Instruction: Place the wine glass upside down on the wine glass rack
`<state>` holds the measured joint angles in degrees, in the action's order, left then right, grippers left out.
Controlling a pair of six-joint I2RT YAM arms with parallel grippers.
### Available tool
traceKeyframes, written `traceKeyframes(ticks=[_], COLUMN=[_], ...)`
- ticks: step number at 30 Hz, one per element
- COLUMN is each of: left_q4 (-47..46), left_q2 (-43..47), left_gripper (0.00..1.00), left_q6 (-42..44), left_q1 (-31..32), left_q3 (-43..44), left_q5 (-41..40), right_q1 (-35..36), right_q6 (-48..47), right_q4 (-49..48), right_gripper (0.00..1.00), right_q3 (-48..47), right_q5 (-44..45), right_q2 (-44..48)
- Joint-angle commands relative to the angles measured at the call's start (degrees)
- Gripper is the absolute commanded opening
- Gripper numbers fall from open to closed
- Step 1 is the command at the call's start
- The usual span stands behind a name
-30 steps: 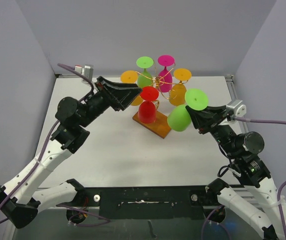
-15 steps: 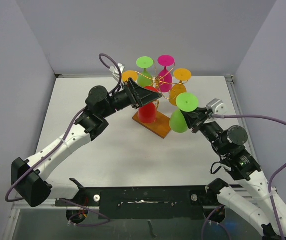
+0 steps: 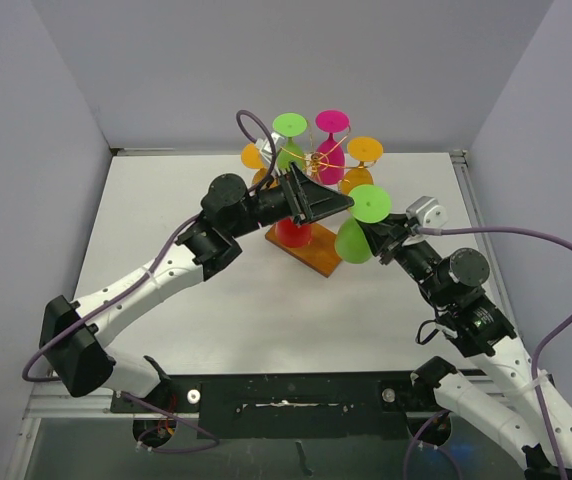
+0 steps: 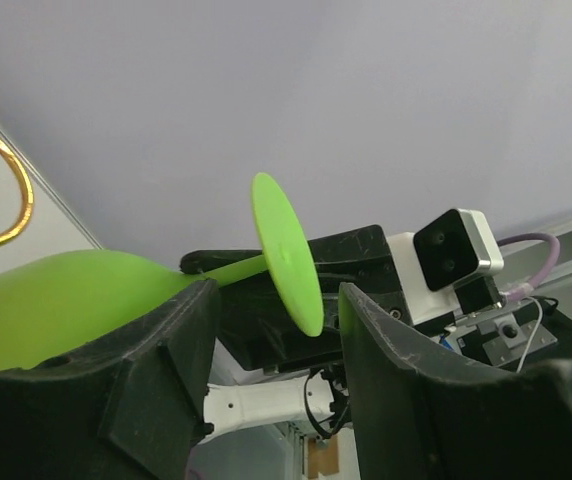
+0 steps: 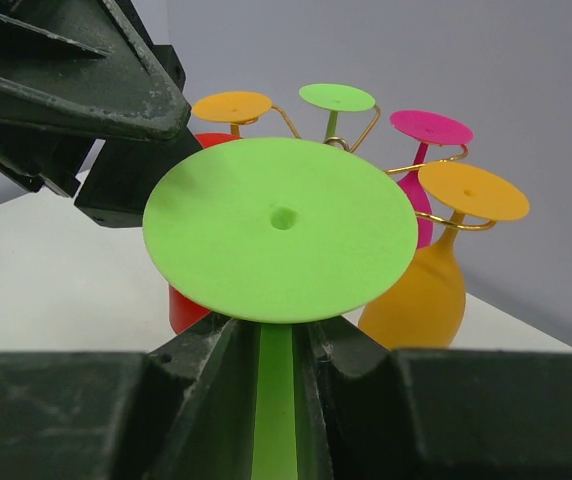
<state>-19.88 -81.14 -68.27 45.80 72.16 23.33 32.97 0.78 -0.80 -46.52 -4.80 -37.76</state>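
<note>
A light green wine glass [image 3: 354,238] hangs upside down and tilted beside the rack, its round foot [image 5: 281,225] on top. My right gripper [image 5: 276,345] is shut on its stem [image 5: 274,400]. The left gripper [image 3: 334,205] is open and reaches in from the left. In the left wrist view the foot [image 4: 286,255] stands edge-on between the tips of the spread fingers [image 4: 161,365] without touching them, and the bowl [image 4: 46,300] lies to the left. The wine glass rack [image 3: 316,160] is gold wire on a brown wooden base [image 3: 313,252], right behind and left of the held glass.
Several glasses hang upside down on the rack: red [image 3: 293,232], orange [image 3: 364,150], magenta [image 3: 332,122], green [image 3: 289,125] and another orange [image 3: 253,156]. A gold wire loop [image 4: 6,200] shows behind the left gripper. Grey walls close the table's back and sides.
The left arm has swung right, past the red glass, up to the green glass's foot. The right gripper has carried the green glass a little left, closer to the rack.
</note>
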Motion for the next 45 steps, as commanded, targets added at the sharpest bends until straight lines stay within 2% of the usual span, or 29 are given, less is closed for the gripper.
traceKeyframes(ticks=[1, 16, 19, 22, 29, 32, 37, 45], left_q4=[-5.6, -8.3, -8.2, -7.8, -6.2, -5.9, -5.8, 0.7], left_q2=[0.0, -1.4, -1.4, -1.3, -2.1, -3.1, -3.8, -4.3], left_gripper=[0.47, 0.10, 0.00, 0.00, 0.00, 0.00, 0.00, 0.00], left_q6=[-2.8, -8.9, -9.2, -9.5, -11.3, -11.6, -11.4, -10.5], left_q1=[2.1, 2.2, 2.2, 2.2, 2.2, 2.1, 1.7, 0.3], left_q3=[1.7, -0.1, -0.1, 0.0, 1.4, 2.8, 4.3, 7.6], left_q5=[-2.6, -4.2, -4.4, -4.9, -6.1, -6.1, -6.9, -8.8], right_q1=[0.1, 0.1, 0.1, 0.1, 0.1, 0.1, 0.1, 0.0], right_q6=[-0.9, -2.1, -2.1, -1.4, 0.2, 0.8, 1.6, 1.6], right_q4=[-5.0, -5.7, -5.8, -5.6, -2.0, 0.0, 3.4, 8.2], right_gripper=[0.00, 0.00, 0.00, 0.01, 0.35, 0.44, 0.50, 0.54], right_q3=[0.9, 2.1, 2.1, 2.0, 1.3, 1.5, 1.4, 0.3], right_q5=[-0.7, -1.4, -1.3, -0.4, 1.0, 2.0, 3.1, 3.1], right_q2=[-0.1, -0.1, 0.0, 0.1, 1.3, 2.5, 5.3, 9.8])
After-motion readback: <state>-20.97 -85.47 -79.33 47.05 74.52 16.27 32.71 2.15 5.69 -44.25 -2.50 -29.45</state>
